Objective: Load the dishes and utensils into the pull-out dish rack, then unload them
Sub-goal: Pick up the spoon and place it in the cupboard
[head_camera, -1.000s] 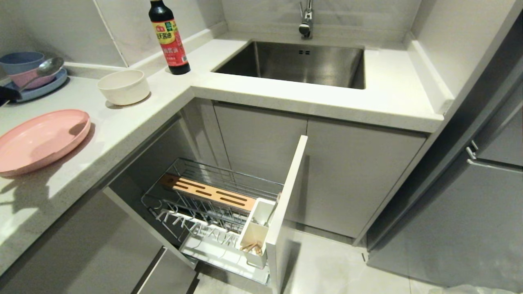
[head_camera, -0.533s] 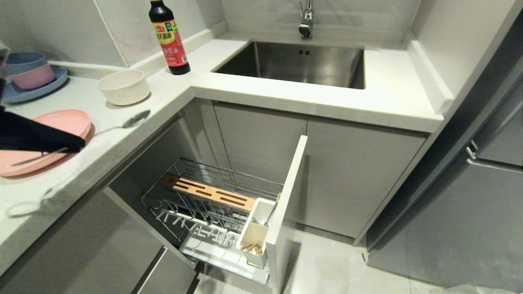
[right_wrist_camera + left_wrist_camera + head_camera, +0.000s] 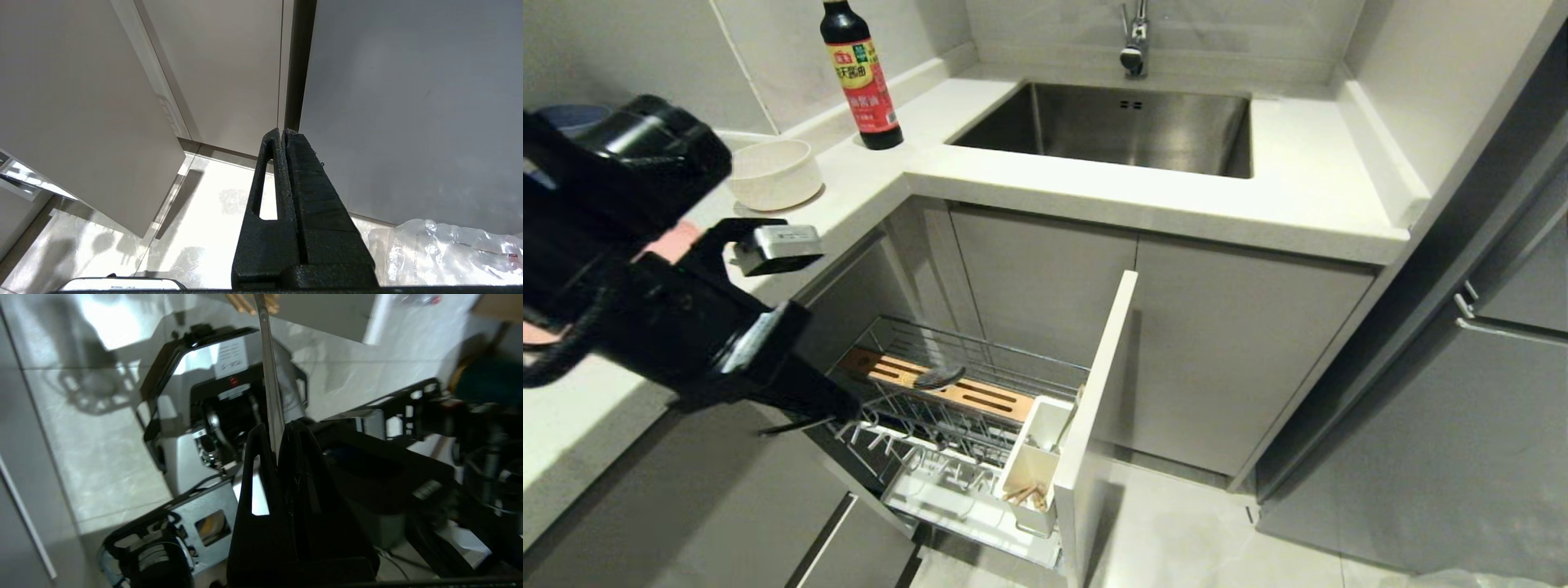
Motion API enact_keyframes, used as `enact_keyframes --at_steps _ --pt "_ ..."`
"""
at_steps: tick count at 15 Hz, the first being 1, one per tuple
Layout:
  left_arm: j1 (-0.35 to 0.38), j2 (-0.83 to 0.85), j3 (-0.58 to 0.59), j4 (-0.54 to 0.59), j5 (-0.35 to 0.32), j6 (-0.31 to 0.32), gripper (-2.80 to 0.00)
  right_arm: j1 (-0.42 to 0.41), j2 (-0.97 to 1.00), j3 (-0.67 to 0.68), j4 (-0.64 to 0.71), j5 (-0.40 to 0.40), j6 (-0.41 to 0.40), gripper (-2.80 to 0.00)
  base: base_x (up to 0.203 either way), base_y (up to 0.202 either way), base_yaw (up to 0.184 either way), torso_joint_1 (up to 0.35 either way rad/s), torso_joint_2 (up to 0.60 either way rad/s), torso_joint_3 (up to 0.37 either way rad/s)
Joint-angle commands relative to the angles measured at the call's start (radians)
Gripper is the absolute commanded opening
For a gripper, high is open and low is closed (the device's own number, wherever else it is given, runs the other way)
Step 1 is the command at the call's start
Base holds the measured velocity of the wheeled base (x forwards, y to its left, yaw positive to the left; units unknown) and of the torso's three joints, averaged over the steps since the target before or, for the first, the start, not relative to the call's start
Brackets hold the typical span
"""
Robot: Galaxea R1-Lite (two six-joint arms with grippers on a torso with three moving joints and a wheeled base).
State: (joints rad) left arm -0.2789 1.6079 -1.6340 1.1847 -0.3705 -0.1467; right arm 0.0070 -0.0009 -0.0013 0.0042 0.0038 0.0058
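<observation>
Left gripper (image 3: pixel 845 406), jaws clamped on the spoon (image 3: pixel 935 378), has been swung off the worktop (image 3: pixel 866 184) and out over the pull-out dish rack (image 3: pixel 947 408). Utensil cup (image 3: pixel 1033 465), chopsticks (image 3: pixel 1025 493) inside, is likely next. Right gripper (image 3: pixel 282 134) is parked low, jaws together.

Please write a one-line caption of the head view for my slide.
Left gripper carries the spoon by its handle over the pull-out dish rack, chopsticks already in the utensil cup.

I see a soy sauce bottle (image 3: pixel 859 75) upright on the countertop (image 3: pixel 1307 188) beside the steel sink (image 3: pixel 1119 131), a faucet (image 3: pixel 1134 41) behind it (grey cabinet doors (image 3: pixel 1225 359) below).
</observation>
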Motion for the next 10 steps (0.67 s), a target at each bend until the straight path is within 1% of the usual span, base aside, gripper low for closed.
enact_keyframes --at_steps 1,3,4,7,8,10 --pt "-0.038 0.110 -0.011 -0.005 0.033 -0.015 -2.80 0.001 0.001 0.001 0.000 0.000 0.000 -2.80 0.000 0.000 0.000 0.000 0.00 0.000" --pt "-0.061 0.204 -0.055 -0.019 0.092 -0.055 -2.80 0.001 -0.001 0.000 -0.001 0.000 0.000 -2.80 0.000 0.000 0.000 0.000 0.00 0.000" --pt "-0.066 0.245 -0.084 -0.022 0.104 -0.064 -2.80 0.001 0.001 0.000 -0.001 0.001 0.000 -2.80 0.000 0.000 0.000 0.000 0.00 0.000" --pt "-0.082 0.359 -0.179 -0.022 0.114 -0.073 -2.80 0.001 0.000 0.001 0.000 0.001 0.000 -2.80 0.000 0.000 0.000 0.000 0.00 0.000" --pt "-0.101 0.389 -0.206 -0.019 0.115 -0.075 -2.80 0.001 0.001 0.000 -0.001 -0.001 0.000 -2.80 0.000 0.000 0.000 0.000 0.00 0.000" --pt "-0.143 0.416 -0.219 -0.015 0.116 -0.078 -2.80 0.001 -0.001 0.000 0.000 0.000 0.000 -2.80 0.000 0.000 0.000 0.000 0.00 0.000"
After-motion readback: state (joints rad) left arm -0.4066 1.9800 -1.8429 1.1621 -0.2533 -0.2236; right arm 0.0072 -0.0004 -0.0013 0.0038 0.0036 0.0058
